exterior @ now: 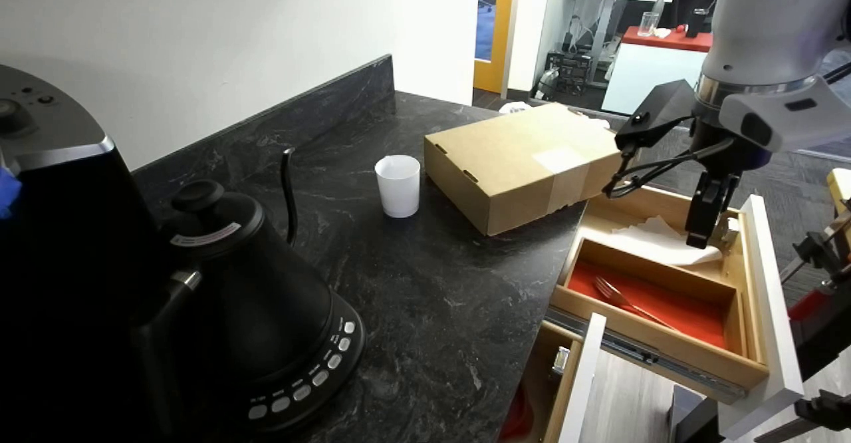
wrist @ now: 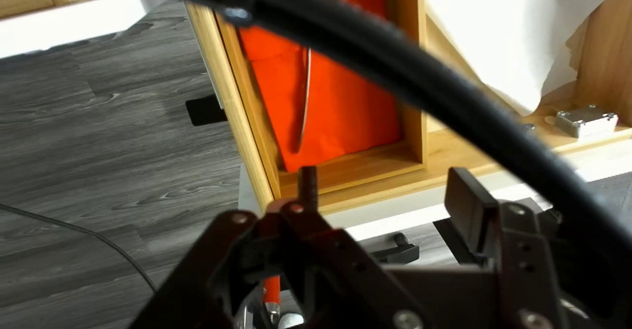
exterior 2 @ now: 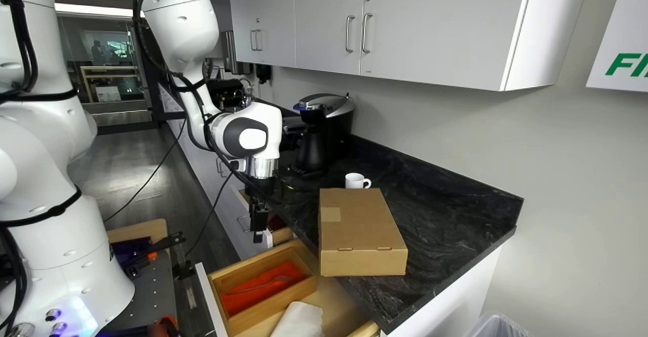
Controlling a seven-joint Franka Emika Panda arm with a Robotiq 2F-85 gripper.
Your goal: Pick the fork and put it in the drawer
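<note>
The silvery fork [exterior: 635,308] lies on the red-orange floor of the light-wood drawer [exterior: 691,353], along its long compartment. It also shows in the exterior view [exterior 2: 260,287] and in the wrist view [wrist: 305,102], where a black cable covers part of it. My gripper [exterior: 699,238] is open and empty, pointing down above the drawer, near its front end. In the wrist view, its fingers [wrist: 381,171] stand wide apart with nothing between them. The fork's handle end is just beyond the finger on the picture's left.
A brown cardboard box [exterior: 525,157] sits at the dark counter's edge beside the drawer, with a white cup [exterior: 399,187] and black kettle [exterior: 246,310] farther along. White paper [exterior: 658,240] lies beside the red compartment. A second drawer [exterior: 572,390] stands partly open nearby.
</note>
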